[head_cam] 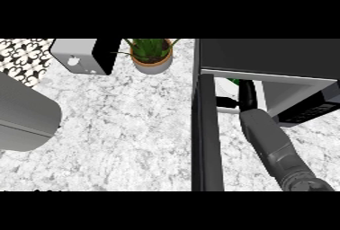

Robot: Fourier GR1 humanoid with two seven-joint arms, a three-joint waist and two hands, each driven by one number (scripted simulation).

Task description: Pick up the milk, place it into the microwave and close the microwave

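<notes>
Marbled white and grey stone makes up the counter (126,134), which fills most of the head view. At the upper right stands the black microwave (266,56), its cavity open toward the viewer. Its door (207,134) is swung out wide and seen edge-on, a long dark slab that runs from the oven's left corner down to the lower edge of the view. A large grey curved shape (23,112) occupies the left edge; what it is cannot be told. At the top left stands a toaster (83,54), white with a black side, next to a patch of black-and-white patterned tile (23,56). Just right of the toaster is a potted plant (152,56) in a tan pot. The right forearm (272,143) comes up from the lower right, and the black right hand (246,94) reaches into the microwave's mouth. Its fingers are hidden, so their state cannot be told. Beside the hand, just inside the opening, a small white and green bit shows, seemingly the milk (228,87).
</notes>
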